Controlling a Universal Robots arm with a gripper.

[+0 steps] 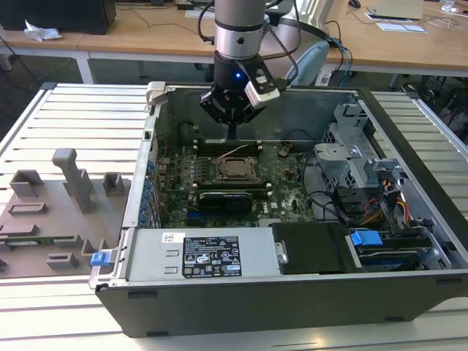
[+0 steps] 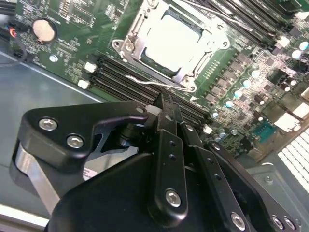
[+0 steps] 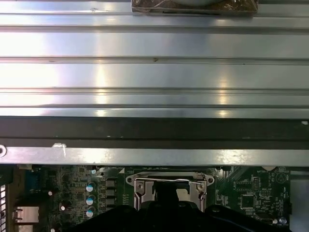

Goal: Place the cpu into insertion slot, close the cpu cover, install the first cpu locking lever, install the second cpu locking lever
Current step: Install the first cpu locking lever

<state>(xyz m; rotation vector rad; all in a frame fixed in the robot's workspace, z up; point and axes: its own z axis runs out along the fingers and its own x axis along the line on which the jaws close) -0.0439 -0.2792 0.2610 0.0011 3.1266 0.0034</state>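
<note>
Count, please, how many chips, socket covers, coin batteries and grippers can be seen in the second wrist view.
chip: 1
cover: 1
coin battery: 1
gripper: 1
Total: 4
</note>
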